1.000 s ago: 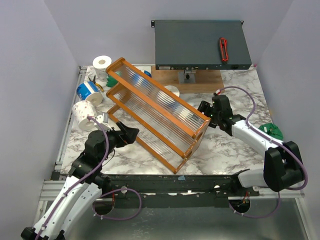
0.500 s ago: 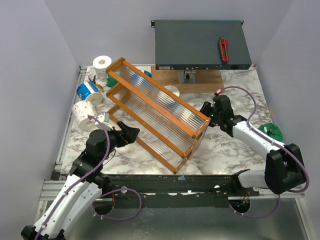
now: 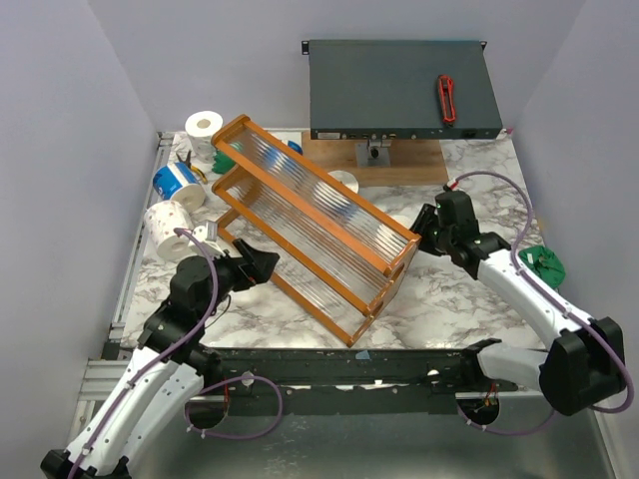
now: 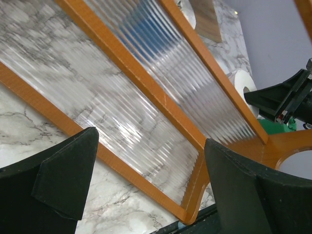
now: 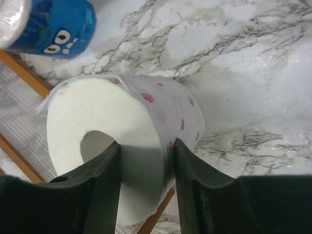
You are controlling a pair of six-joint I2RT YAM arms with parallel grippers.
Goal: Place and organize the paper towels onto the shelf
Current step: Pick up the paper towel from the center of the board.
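The shelf (image 3: 310, 225) lies slanted across the middle of the table, with an orange frame and clear ribbed tiers. My right gripper (image 3: 427, 230) sits at its right end, shut on a wrapped white paper towel roll (image 5: 122, 141). One finger is in the roll's core and the other is on its outer wall. A blue-wrapped roll (image 5: 53, 24) lies just beyond it. My left gripper (image 3: 262, 267) is open beside the shelf's near left rail (image 4: 122, 161), holding nothing. More rolls lie at the far left: white (image 3: 204, 125), blue (image 3: 178, 184), white (image 3: 165, 220) and green (image 3: 222, 160).
A dark grey metal box (image 3: 399, 90) with a red tool (image 3: 446, 98) on it stands at the back on a wooden block (image 3: 384, 165). Another white roll (image 3: 344, 182) lies behind the shelf. A green-wrapped item (image 3: 544, 261) lies at the right edge.
My right gripper has shut on the white roll and shifted slightly right, away from the shelf's end. The left arm has barely moved.
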